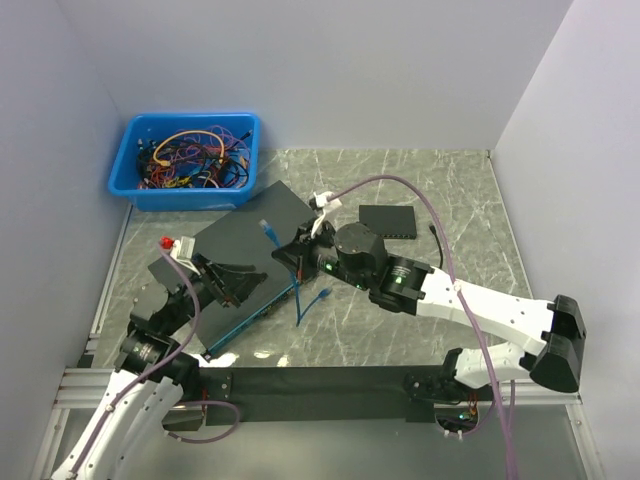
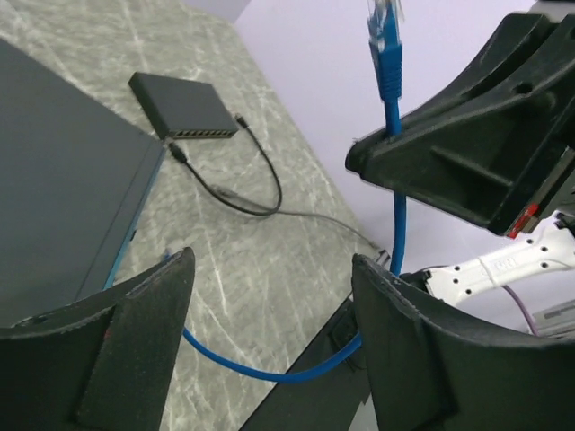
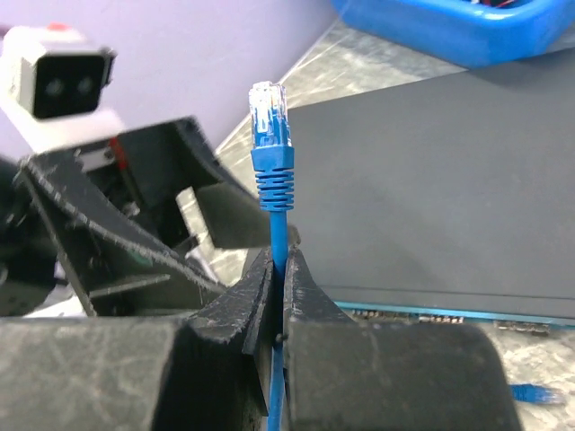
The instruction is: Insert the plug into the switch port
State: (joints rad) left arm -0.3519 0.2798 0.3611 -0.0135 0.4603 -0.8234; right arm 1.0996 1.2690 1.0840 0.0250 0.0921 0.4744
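Right wrist view: right fingers (image 3: 310, 301) were pinched shut on the blue cable (image 3: 278, 235), a short way below the plug (image 3: 268, 108). The plug stood clear above the fingertips. Its long axis ran in line with the cable, with the tip pointing away from the fingers. It had a ribbed blue boot and a clear hard-plastic tip.

The switch (image 3: 431, 171), a broad flat box with a matte dark top, lay behind the plug. Its port row (image 3: 449, 316) ran along the near edge, marked by a thin blue line. The plug's axis ran across that edge, not into it. Judgement: the plug would need turning to face the ports before any push.

Left wrist view: left fingers (image 2: 144, 346) stood wide apart with nothing held. Their pads were rough, black and wedge-shaped. The plug sat up and to the right of their gap, with the cable hanging down behind it.

Top view: the left fingers hovered over the switch top and the right fingers were just beside its port edge. Both arms were near, but the right alone had the cable.

Cable slack looped on the bench (image 1: 440, 300), a grey-green marbled surface, in front of the switch. A small black box (image 2: 184, 103) with its own dark lead sat well apart on the switch's right. A blue bin (image 1: 190, 160) of tangled wires sat behind the switch.
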